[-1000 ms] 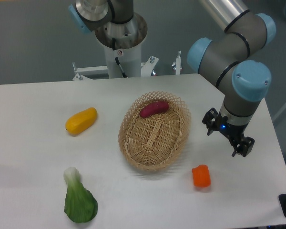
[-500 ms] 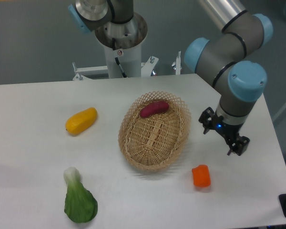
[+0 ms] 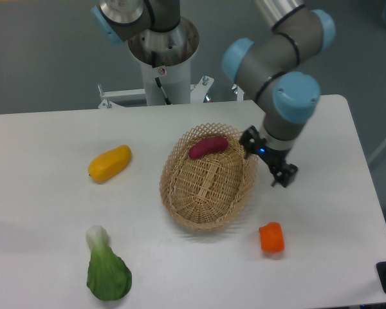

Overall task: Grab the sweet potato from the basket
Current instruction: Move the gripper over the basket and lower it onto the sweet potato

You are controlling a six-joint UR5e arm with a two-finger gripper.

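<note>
The sweet potato [image 3: 208, 146] is small, smooth and reddish purple, with a fat middle and ends that get thin. It lies inside the basket [image 3: 209, 217], up at the far end, close to the lattice rim. The basket is oval, light tan and woven, and it sits in the middle of the white table [image 3: 45, 187]. The robot arm comes in from the top right, with grey tubes and light blue caps on its joints. It bends down so that its gripper [image 3: 266, 165] hangs over the right edge of the basket, near the sweet potato but not touching it. The gripper is black and slants down toward the right. Its two fingers look spread apart, with nothing between them. The sweet potato lies on its side. Its long way runs from left to right, with the right end tipped a bit toward the back of the table and the left end a bit nearer the front. A yellow vegetable [image 3: 109, 163] lies to the left of the basket. A green leafy vegetable [image 3: 107, 269] lies at the front left. A small orange chunk [image 3: 271, 237] sits at the front right, apart from the basket.
</note>
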